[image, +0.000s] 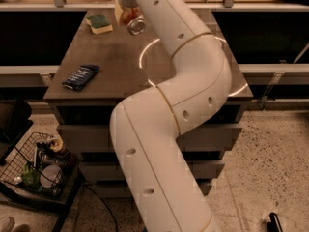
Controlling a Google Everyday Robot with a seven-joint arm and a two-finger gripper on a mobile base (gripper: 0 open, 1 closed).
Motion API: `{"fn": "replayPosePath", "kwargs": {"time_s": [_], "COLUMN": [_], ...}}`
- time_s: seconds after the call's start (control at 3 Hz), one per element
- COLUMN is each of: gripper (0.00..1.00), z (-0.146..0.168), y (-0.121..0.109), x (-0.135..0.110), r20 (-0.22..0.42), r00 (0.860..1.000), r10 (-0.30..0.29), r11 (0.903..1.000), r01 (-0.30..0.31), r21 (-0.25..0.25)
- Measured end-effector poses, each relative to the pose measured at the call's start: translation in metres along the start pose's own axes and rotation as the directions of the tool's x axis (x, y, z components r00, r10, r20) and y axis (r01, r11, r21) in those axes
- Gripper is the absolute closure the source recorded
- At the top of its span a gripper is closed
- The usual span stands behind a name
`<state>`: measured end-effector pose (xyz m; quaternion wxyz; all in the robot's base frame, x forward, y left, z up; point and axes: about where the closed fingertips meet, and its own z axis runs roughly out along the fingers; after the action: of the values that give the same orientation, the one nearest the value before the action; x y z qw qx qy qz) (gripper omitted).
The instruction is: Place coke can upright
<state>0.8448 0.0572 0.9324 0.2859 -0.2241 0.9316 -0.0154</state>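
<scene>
The coke can (132, 19) is red with a silver end (137, 26) that faces down towards the camera. It is tilted and is held above the far middle of the brown table (111, 62). My gripper (126, 12) is at the far end of the white arm and is shut on the can. One pale finger (118, 13) shows on the can's left side. The arm hides the rest of the gripper and the far side of the can.
A yellow sponge with a green top (99, 23) lies at the far left of the table. A dark blue snack packet (80, 77) lies near the left front edge. A wire basket with items (36, 166) stands at lower left. My arm covers the table's right half.
</scene>
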Motion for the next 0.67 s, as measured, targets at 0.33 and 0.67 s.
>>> {"fn": "replayPosePath", "kwargs": {"time_s": [0.33, 0.67], "gripper": [1.00, 1.00], "z": [-0.051, -0.064], "y": [-0.040, -0.037], "x": [-0.001, -0.006], "r20": [0.106, 0.142], "r00": [0.994, 0.989], "r10": [0.036, 0.029], "r11": [0.9993, 0.9996], "r01": [-0.036, -0.029], "r21": [-0.005, -0.005]}}
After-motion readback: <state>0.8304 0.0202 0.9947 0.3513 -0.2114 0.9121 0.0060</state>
